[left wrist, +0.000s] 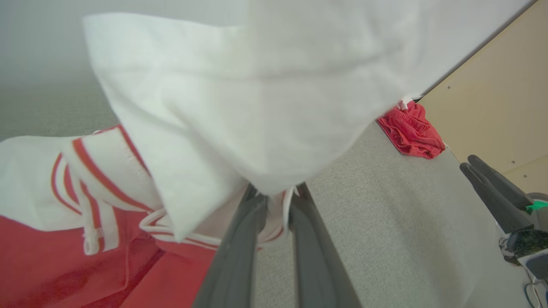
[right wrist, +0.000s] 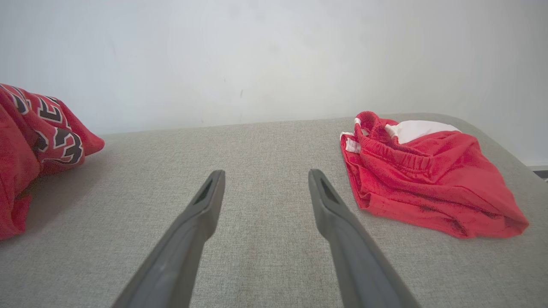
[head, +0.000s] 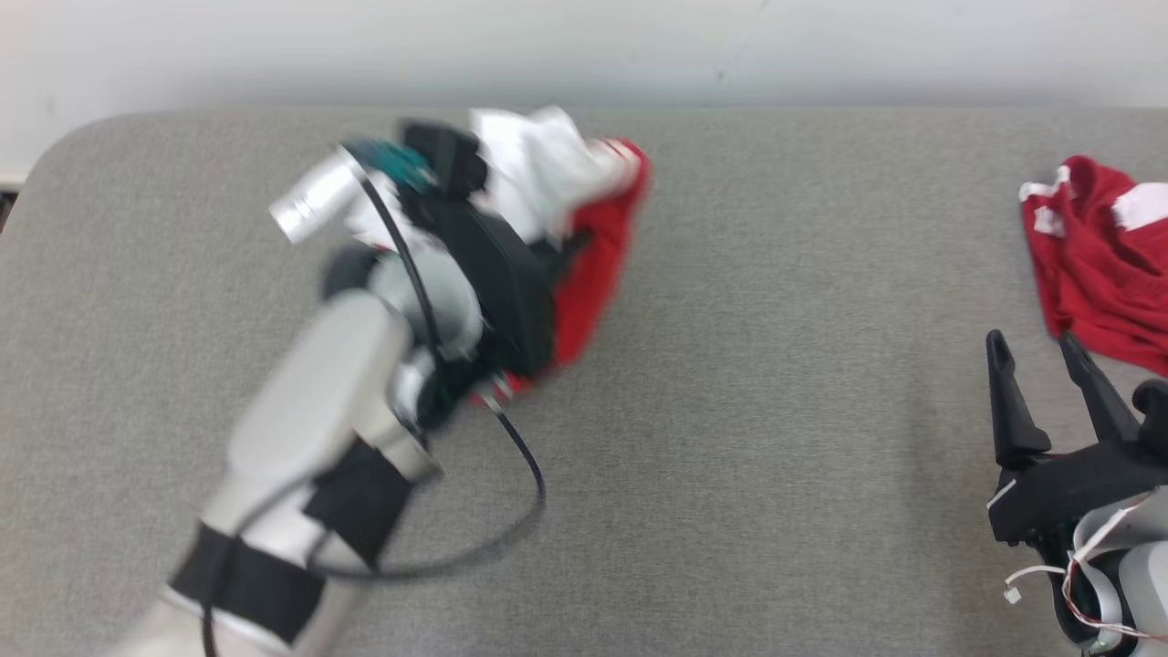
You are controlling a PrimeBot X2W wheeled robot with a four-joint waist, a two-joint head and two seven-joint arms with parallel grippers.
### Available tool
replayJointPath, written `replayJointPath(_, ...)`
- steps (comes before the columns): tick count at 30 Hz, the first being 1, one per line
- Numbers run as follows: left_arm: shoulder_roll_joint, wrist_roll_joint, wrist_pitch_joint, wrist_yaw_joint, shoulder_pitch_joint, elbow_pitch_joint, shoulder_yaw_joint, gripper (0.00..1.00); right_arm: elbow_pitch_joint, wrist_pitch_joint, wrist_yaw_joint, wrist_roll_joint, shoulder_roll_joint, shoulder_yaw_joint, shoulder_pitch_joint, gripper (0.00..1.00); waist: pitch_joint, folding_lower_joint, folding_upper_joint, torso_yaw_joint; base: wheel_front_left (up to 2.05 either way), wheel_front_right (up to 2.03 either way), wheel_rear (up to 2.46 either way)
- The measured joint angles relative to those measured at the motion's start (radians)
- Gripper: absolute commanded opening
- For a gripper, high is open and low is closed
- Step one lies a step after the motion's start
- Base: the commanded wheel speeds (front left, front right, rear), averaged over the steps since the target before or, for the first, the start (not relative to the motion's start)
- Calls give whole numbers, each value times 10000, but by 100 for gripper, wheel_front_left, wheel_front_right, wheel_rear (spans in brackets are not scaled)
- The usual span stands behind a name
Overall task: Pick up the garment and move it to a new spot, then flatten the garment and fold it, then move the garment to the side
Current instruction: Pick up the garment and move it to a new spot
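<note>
Garment: the red-and-white knit jersey (head: 547, 173) is bunched and raised over the left part of the grey fabric-covered table (head: 776, 411). I judge it is lifted for carrying to a new spot.
Left gripper (left wrist: 276, 201): jaws pinched on a fold of the jersey.
Right gripper (head: 1033, 345): jaws spread and empty, beside the crumpled red shorts (head: 1095, 265) — likely waiting to help flatten.

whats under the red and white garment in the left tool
The grey tabletop shows around and beneath the garment. Its white fabric drapes over the left tool, hiding the tool's tips and the surface directly below the bunch.
</note>
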Motion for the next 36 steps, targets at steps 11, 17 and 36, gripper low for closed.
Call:
replayJointPath(11, 44, -890, -558, 0, 2197, -2525, -2479, 0, -19, -330, -52, 169, 65, -263, 841, 100, -511, -1, 0, -384, 0, 0, 0)
replayJointPath(17, 63, -616, -874, 0, 3041, -2067, -3475, 0, -42, -412, -75, 224, 113, -192, 904, 100, -540, 0, 0, -467, 0, 0, 0)
replayJointPath(36, 167, -654, -2934, 395, 4197, -2153, -4322, 100, 178, -533, -31, 226, 257, -63, 1167, 100, -1247, 0, -1, -448, 0, 0, 0)
